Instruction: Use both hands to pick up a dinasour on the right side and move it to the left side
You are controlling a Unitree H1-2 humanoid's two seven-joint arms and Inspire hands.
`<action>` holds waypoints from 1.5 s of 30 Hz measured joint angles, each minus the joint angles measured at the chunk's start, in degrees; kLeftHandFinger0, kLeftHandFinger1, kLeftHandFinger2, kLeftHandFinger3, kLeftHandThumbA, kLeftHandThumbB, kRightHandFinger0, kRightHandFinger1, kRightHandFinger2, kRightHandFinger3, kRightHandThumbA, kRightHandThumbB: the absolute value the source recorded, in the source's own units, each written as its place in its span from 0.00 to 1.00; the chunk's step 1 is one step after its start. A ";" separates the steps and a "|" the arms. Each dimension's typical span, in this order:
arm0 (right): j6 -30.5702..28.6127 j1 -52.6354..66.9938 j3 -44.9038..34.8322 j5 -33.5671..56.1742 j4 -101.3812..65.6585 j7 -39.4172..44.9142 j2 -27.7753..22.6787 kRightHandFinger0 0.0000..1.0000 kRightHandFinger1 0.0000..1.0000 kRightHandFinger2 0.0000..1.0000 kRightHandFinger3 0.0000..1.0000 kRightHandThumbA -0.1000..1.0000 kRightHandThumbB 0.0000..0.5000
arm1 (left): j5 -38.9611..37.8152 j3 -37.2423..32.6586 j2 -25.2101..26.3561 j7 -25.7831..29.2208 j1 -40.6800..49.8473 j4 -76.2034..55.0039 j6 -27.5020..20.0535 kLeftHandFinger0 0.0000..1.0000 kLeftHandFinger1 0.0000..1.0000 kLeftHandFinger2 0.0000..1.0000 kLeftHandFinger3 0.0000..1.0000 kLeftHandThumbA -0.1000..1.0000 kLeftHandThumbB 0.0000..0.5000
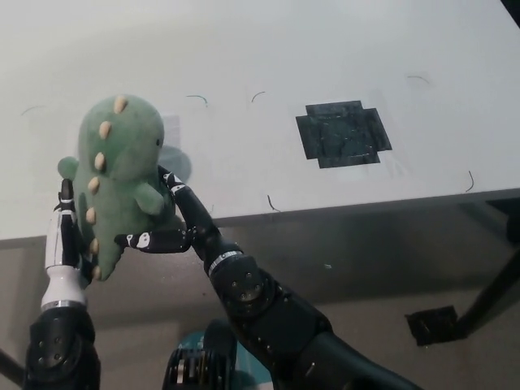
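The white left hand [65, 236] and black right hand [166, 223] are pressing a green dinosaur [118, 175] between them at nine o'clock, hiding most fingers. The toy is covering the table [268, 65] edge; black tape [341, 132] is lying at two o'clock.

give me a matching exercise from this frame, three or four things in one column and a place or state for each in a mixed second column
Things
1. green dinosaur
2. left hand
3. right hand
4. black tape patch

Places or states
A. stuck flat on the table, right of centre
B. white, pressed against the toy's spiked back
C. held between both hands at the table's left front edge
D. black, gripping the toy's belly side

Pairs: 1-C, 2-B, 3-D, 4-A
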 measured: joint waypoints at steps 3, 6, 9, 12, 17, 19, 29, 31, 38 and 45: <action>0.00 -0.06 -0.42 -0.02 0.08 0.00 0.04 1.00 1.00 1.00 1.00 1.00 0.00 | -0.02 0.02 -0.21 0.16 -0.03 -0.05 0.01 1.00 1.00 1.00 1.00 0.99 0.00; -0.06 -0.37 -1.59 -0.30 0.69 0.01 0.16 1.00 1.00 1.00 1.00 1.00 0.00 | -0.10 0.00 -0.38 0.17 -0.64 1.03 -0.39 1.00 1.00 1.00 1.00 1.00 0.01; -0.04 -1.14 -3.28 -0.90 2.46 0.01 0.27 1.00 1.00 1.00 1.00 1.00 0.02 | -0.44 -0.26 -0.52 -0.06 -2.26 3.65 -0.69 1.00 1.00 1.00 1.00 1.00 0.15; 0.25 -2.28 -5.37 -1.77 4.50 0.01 0.55 1.00 1.00 1.00 1.00 1.00 0.00 | -1.27 -0.22 -0.57 -0.47 -4.02 6.29 -0.65 1.00 1.00 1.00 1.00 0.99 0.18; 0.45 -5.08 -9.77 -3.63 8.62 0.34 1.12 1.00 1.00 1.00 1.00 1.00 0.00 | -2.56 -0.05 -0.58 -1.33 -7.74 11.08 -0.96 1.00 1.00 1.00 1.00 0.99 0.15; 0.54 -5.72 -11.27 -4.20 9.26 0.68 1.22 1.00 1.00 1.00 1.00 1.00 0.02 | -3.09 0.18 -0.49 -1.47 -9.02 12.24 -1.05 1.00 1.00 1.00 1.00 0.98 0.12; 0.64 -7.38 -16.05 -6.70 9.92 1.93 1.40 1.00 1.00 1.00 1.00 1.00 0.00 | -5.17 1.00 -0.59 -1.44 -12.73 15.00 -0.66 1.00 1.00 1.00 1.00 1.00 0.11; 0.74 -7.39 -16.24 -7.28 9.91 1.97 1.40 1.00 1.00 1.00 1.00 1.00 0.00 | -5.11 0.82 -0.54 -1.44 -12.76 15.11 -0.71 1.00 1.00 1.00 1.00 1.00 0.16; 2.39 -7.40 -17.57 -8.85 8.76 3.01 1.05 1.00 1.00 1.00 1.00 1.00 0.04 | -4.02 -1.73 0.95 -1.60 -12.74 15.81 -1.46 1.00 1.00 1.00 1.00 1.00 0.30; 3.88 -7.29 -18.31 -10.65 6.46 5.33 -0.38 1.00 1.00 1.00 1.00 1.00 0.18 | -3.94 -2.17 2.16 -2.20 -12.62 14.52 0.43 1.00 1.00 1.00 1.00 1.00 0.20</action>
